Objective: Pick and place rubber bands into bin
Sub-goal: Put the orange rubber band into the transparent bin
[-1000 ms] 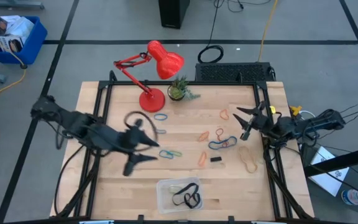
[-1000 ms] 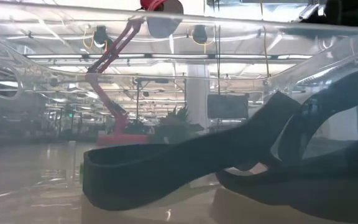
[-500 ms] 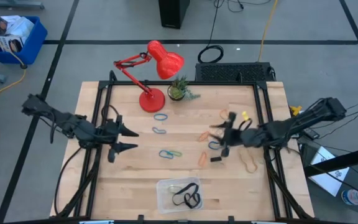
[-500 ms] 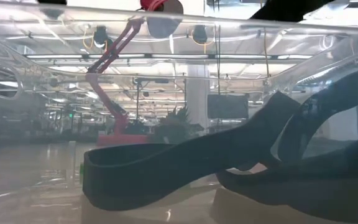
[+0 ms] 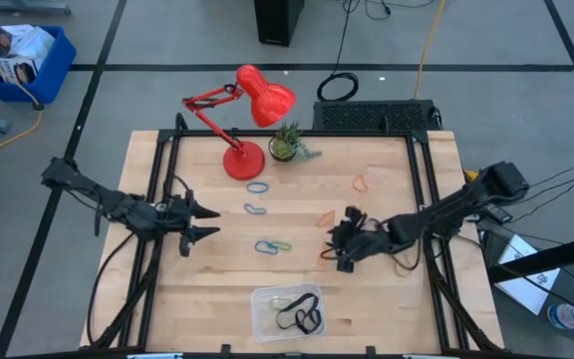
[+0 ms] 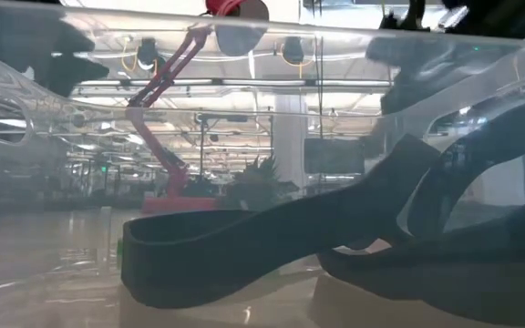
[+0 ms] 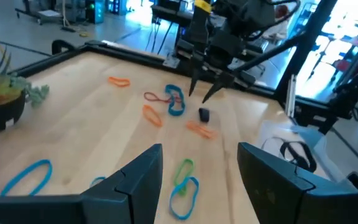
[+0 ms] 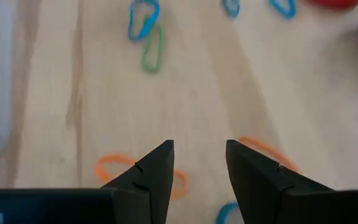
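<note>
- Right gripper (image 5: 339,246) — low over the middle-right of the table (image 5: 387,299), fingers parted with bare wood showing between them in the right wrist view, nothing held.
- Around that gripper: an orange band (image 5: 326,216) just beyond it toward the lamp side, another orange band (image 5: 325,256) just beside it, a blue band (image 7: 175,100) and a small black piece (image 7: 204,114) close under its tips as seen from the left wrist.
- Farther toward the back right, alone on the wood: one more orange band (image 5: 361,182).
- Left gripper (image 5: 207,221) — at the left side of the table, fingers spread wide, empty, pointing toward the middle.
- In front of the left gripper, well apart from it: a blue-and-green pair of bands (image 5: 272,245), touching each other; two blue bands (image 5: 256,197) nearer the lamp.
- Bin (image 5: 259,317) at the front edge, near the middle, clear-walled; inside it black bands (image 5: 302,319) and a thin pale one, lying flat.
- In the low view, seen through the bin wall: a thick black band (image 6: 244,246) filling the foreground.
- Red desk lamp (image 5: 247,105) and a small potted plant (image 5: 287,143) at the back edge, side by side.
- On the floor off the far left corner: a blue crate (image 5: 23,60).
</note>
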Controlling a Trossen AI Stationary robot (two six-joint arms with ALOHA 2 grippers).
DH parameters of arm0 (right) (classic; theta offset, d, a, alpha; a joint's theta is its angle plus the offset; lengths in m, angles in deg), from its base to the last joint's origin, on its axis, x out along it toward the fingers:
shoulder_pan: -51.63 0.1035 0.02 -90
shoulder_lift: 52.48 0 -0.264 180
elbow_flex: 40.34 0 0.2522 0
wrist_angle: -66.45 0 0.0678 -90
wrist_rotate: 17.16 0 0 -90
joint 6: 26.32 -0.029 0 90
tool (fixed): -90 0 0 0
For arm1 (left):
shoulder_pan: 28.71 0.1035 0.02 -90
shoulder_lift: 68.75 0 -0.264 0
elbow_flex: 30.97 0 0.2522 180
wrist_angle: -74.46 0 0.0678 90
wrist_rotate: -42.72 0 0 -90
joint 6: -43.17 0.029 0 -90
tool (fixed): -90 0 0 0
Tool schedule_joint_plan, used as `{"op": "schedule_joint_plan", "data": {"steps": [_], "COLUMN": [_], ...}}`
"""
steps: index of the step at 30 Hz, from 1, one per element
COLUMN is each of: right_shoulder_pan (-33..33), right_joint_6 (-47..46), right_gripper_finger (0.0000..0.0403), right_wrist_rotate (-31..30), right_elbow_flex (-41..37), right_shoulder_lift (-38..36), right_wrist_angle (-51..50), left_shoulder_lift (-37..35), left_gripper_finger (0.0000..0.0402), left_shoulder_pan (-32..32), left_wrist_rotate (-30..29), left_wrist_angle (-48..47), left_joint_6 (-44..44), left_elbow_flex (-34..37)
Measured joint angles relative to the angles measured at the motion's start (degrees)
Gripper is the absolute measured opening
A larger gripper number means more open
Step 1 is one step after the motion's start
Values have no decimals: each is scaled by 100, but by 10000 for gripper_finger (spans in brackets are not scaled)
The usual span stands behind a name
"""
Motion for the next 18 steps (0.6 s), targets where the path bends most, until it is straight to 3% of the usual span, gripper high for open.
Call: {"op": "schedule_joint_plan", "data": {"steps": [7, 18], "right_shoulder_pan": [-12, -13], "right_joint_6": [-446, -538], "right_gripper_finger": [144, 144], "right_wrist_rotate": [443, 431], "right_elbow_flex": [0, 10], "right_shoulder_lift": [608, 1192], "right_wrist_angle": [3, 99], "left_shoulder_lift": [0, 0], "left_gripper_finger": [214, 214], "left_shoulder_pan": [0, 0], "left_wrist_rotate": [-4, -4], "left_wrist_angle": [171, 188], "left_joint_6": [-95, -66], "left_elbow_flex": [123, 123]}}
